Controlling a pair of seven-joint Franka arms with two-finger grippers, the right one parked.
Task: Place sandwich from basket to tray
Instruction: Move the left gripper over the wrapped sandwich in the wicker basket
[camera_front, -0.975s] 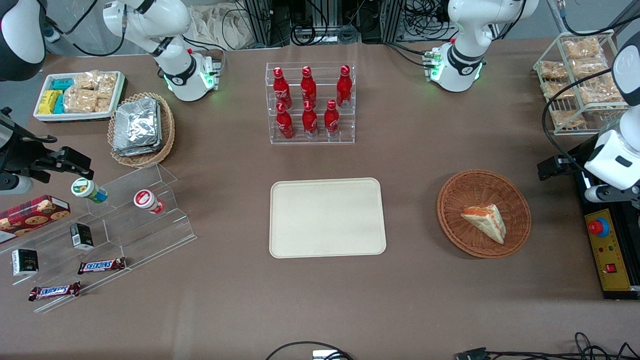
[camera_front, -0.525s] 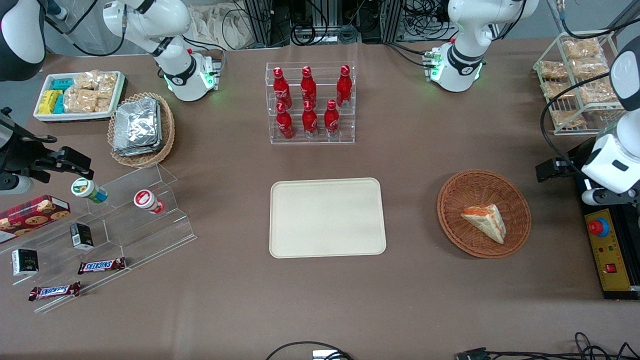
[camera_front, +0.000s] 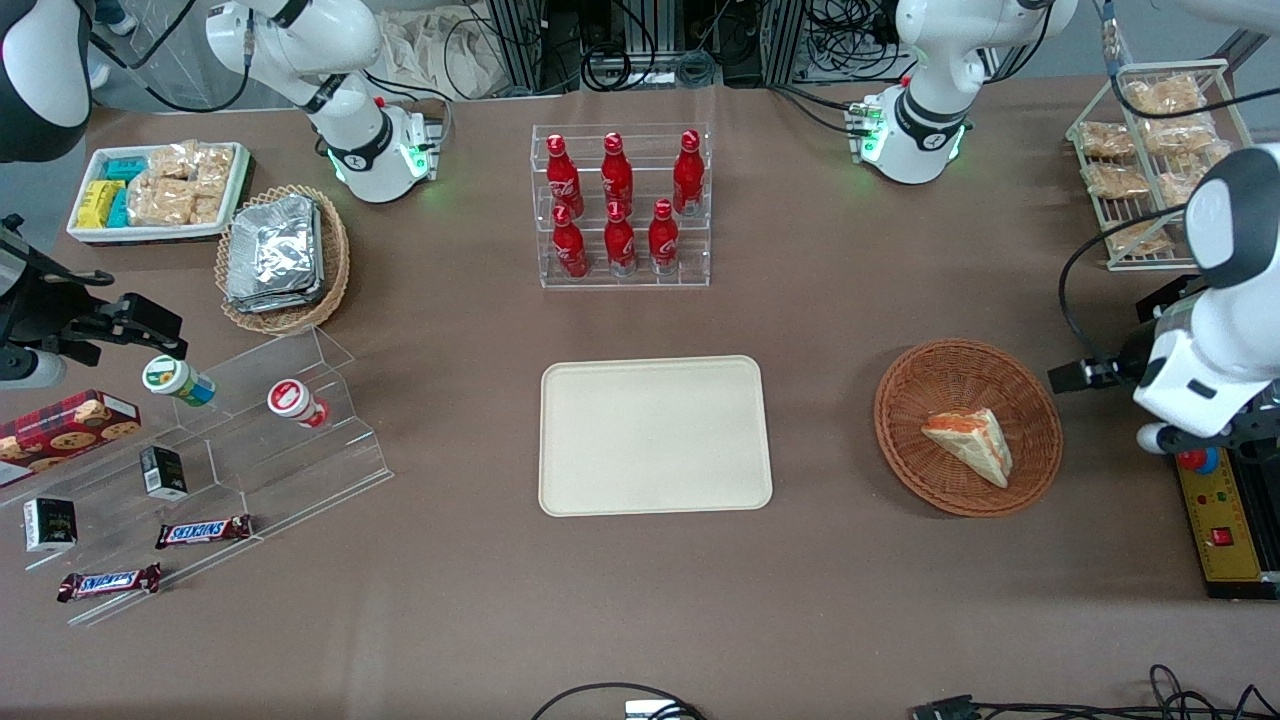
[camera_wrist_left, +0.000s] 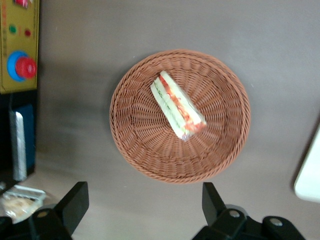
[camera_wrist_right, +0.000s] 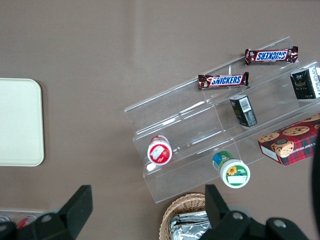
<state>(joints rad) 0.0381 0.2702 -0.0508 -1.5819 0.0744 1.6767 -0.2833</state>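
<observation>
The sandwich (camera_front: 968, 444), a pale wedge with orange-red and green layers, lies in the round reddish-brown basket (camera_front: 900, 400). The cream tray (camera_front: 655, 435) lies flat beside the basket, toward the parked arm's end, with nothing on it. My left gripper (camera_front: 1075, 376) hovers above the table just outside the basket's rim, toward the working arm's end. In the left wrist view the gripper (camera_wrist_left: 144, 195) is open and empty, its black fingers (camera_wrist_left: 75, 200) wide apart, with the basket (camera_wrist_left: 135, 135) and sandwich (camera_wrist_left: 177, 105) ahead of it. A corner of the tray (camera_wrist_left: 310, 175) shows there too.
A yellow control box with a red button (camera_front: 1215, 500) lies under my arm at the table's edge. A wire rack of snack bags (camera_front: 1150, 160) stands farther from the camera. A clear rack of red bottles (camera_front: 620, 205) stands past the tray. Acrylic steps with snacks (camera_front: 220, 440) lie toward the parked arm's end.
My left arm has swung toward the basket and nearer the front camera; the gripper now sits close to the basket's rim. The sandwich, basket and tray have not moved.
</observation>
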